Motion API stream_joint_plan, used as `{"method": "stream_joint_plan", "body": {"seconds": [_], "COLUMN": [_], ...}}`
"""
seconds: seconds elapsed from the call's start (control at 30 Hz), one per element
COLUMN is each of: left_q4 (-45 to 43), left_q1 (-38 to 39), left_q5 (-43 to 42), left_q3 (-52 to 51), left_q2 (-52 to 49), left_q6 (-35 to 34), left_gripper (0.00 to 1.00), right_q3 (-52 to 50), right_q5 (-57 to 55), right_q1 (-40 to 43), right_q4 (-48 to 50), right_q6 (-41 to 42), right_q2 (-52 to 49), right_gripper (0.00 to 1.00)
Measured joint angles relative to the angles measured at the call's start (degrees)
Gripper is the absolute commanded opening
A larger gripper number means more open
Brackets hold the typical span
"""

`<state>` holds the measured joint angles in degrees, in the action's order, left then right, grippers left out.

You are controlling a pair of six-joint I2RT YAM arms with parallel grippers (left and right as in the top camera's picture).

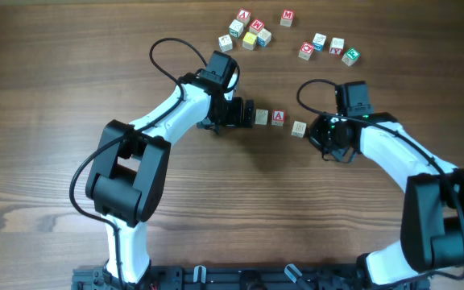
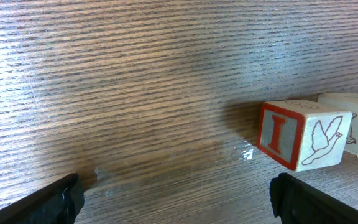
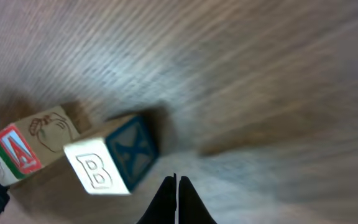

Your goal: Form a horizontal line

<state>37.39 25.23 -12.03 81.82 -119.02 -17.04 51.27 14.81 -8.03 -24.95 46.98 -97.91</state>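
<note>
Three wooden letter blocks lie in a rough row mid-table: a pale block, a red A block, and a B block set slightly lower. My left gripper is open and empty just left of the row. In the left wrist view its fingers straddle bare wood, and the red I block with a bird stands ahead of the right finger. My right gripper is shut and empty just right of the B block. In the right wrist view its tips sit beside the B block, with the A block behind.
Two loose groups of letter blocks lie at the far edge: one group at centre and another to its right. Black cables loop over both arms.
</note>
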Motion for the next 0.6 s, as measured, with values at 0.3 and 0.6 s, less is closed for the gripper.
{"method": "stream_joint_plan", "body": {"seconds": [0.3, 0.6], "left_q4": [0.0, 0.0], "left_q1": [0.0, 0.0], "left_q5": [0.0, 0.0], "left_q3": [0.0, 0.0], "left_q2": [0.0, 0.0], "left_q6": [0.0, 0.0], "left_gripper": [1.00, 1.00], "right_q3": [-0.2, -0.4], "right_q5": [-1.6, -2.0], "right_q1": [-1.8, -1.8], "right_q4": [6.9, 10.5], "right_q6": [3.9, 4.0], "right_q2": [-3.5, -3.8], "right_gripper": [0.04, 0.05]}}
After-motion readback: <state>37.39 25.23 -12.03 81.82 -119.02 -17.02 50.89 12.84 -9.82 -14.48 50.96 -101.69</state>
